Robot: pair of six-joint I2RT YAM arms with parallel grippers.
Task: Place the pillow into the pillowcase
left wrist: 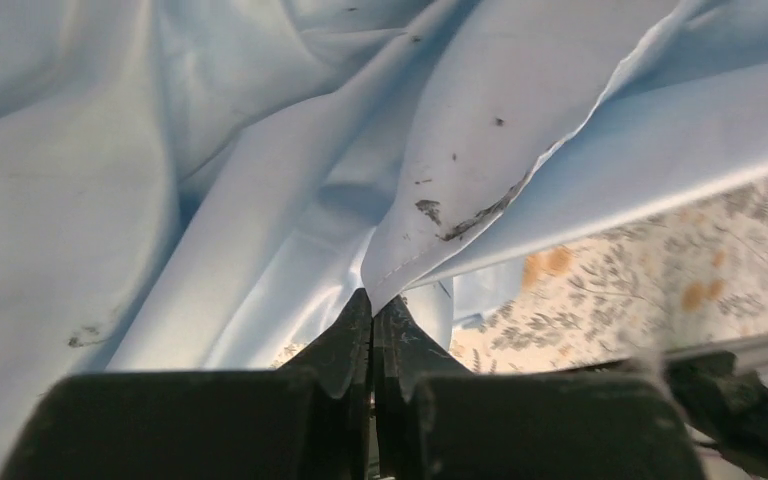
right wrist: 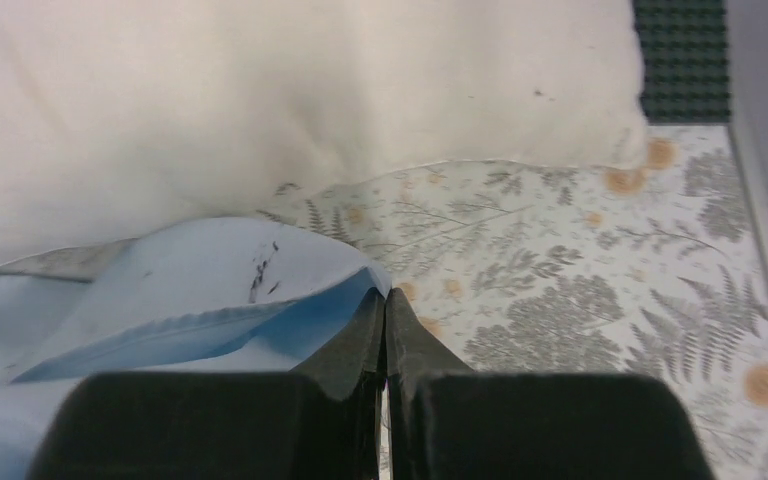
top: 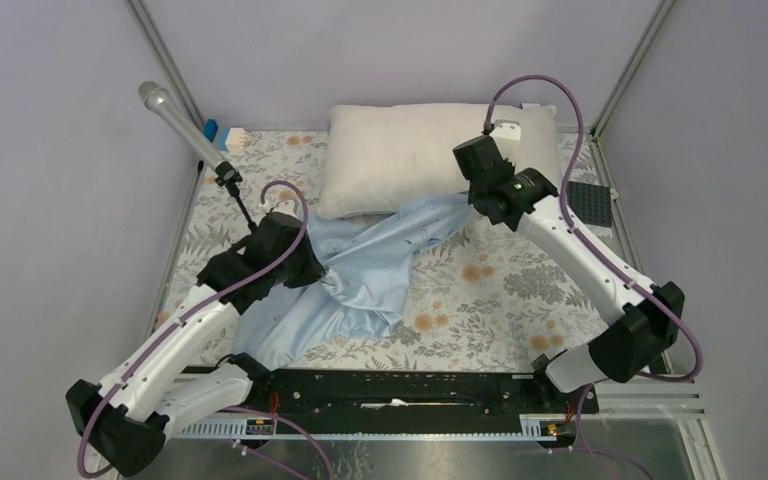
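Observation:
The cream pillow (top: pixel 400 155) lies at the back of the table, on the floral cloth. It fills the top of the right wrist view (right wrist: pixel 280 90). The light-blue pillowcase (top: pixel 360 270) lies crumpled from the pillow's front edge down toward the left arm. My left gripper (left wrist: pixel 373 300) is shut on a hemmed edge of the pillowcase (left wrist: pixel 500 140), at its near left part (top: pixel 310 268). My right gripper (right wrist: pixel 384 295) is shut on a corner of the pillowcase (right wrist: pixel 210 280), right in front of the pillow (top: pixel 465 195).
A microphone (top: pixel 180 120) on a stand leans over the back left corner. A dark studded pad (top: pixel 590 203) lies at the right edge, also in the right wrist view (right wrist: pixel 685 55). Frame posts stand at both back corners. A black rail (top: pixel 400 390) runs along the near edge.

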